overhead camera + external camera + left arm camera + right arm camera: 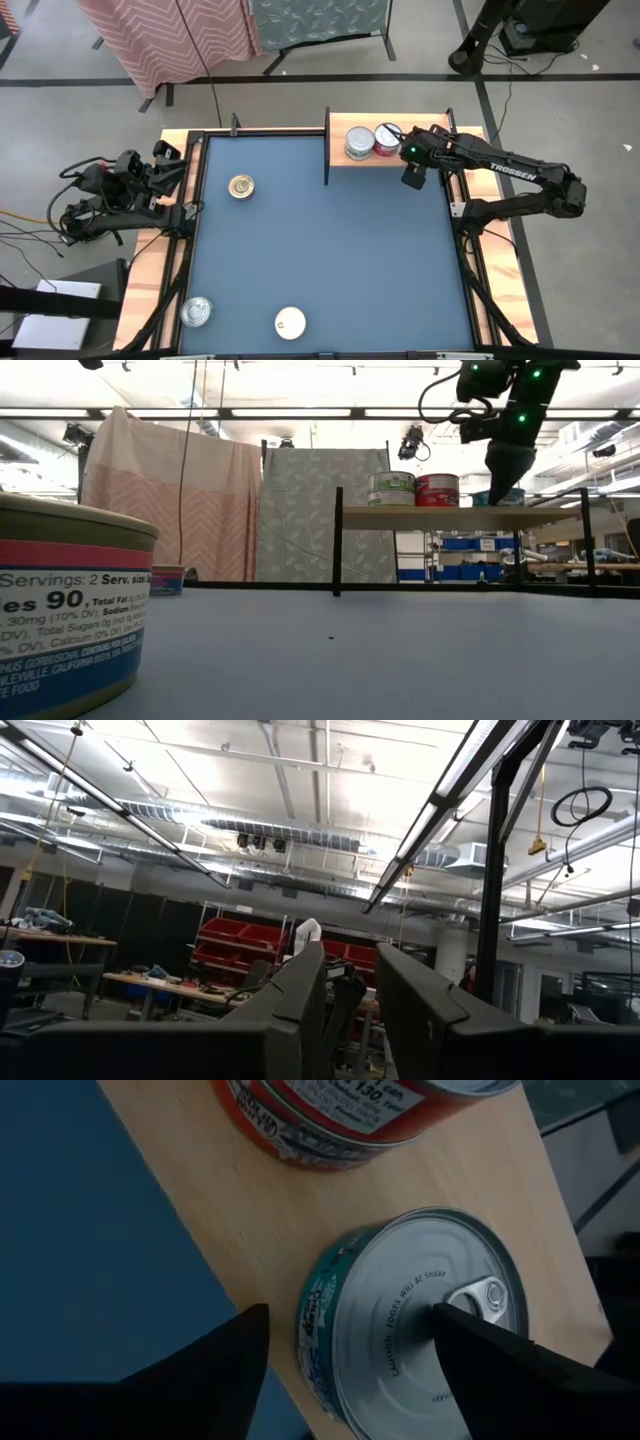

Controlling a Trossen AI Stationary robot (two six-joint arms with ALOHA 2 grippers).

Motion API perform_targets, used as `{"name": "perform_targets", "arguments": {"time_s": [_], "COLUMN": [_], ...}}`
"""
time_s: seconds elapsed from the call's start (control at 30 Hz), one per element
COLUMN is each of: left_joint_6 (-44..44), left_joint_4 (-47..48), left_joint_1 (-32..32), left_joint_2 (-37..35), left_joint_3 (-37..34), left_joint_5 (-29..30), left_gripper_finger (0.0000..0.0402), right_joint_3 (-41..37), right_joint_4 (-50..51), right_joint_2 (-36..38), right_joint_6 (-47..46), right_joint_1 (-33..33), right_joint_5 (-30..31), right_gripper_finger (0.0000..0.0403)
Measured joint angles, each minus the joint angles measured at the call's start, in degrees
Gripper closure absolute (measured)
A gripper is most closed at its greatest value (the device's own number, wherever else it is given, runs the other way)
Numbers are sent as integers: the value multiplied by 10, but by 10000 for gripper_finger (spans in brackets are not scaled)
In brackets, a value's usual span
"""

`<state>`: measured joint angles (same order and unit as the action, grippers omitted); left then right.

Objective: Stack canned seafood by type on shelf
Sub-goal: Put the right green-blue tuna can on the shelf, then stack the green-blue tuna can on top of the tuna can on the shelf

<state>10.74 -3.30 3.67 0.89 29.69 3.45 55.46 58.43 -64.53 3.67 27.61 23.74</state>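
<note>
The right end effector (345, 1345) is seen spread wide above a teal tin (415, 1320), which lies flat on the shelf (250, 1210) between the fingers, ungripped; a red stack (350, 1115) is placed just beyond it; the left end effector (165, 170) is parked off the surface (330, 250), parted, holding nothing.

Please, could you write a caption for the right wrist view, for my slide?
Open right gripper above a teal-labelled silver-lidded tin on the wooden shelf, beside a red-labelled tin.
</note>
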Motion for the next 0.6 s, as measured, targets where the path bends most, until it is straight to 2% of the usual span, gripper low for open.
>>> {"name": "perform_targets", "arguments": {"time_s": [0.6], "left_joint_6": [0], "left_joint_4": [0], "left_joint_1": [0], "left_joint_2": [0], "left_joint_3": [0], "left_joint_5": [1], "left_gripper_finger": [307], "right_joint_3": [62], "right_joint_4": [7], "right_joint_2": [-1], "right_joint_6": [24], "right_joint_1": [-18], "right_joint_5": [37], "right_gripper_finger": [132]}}
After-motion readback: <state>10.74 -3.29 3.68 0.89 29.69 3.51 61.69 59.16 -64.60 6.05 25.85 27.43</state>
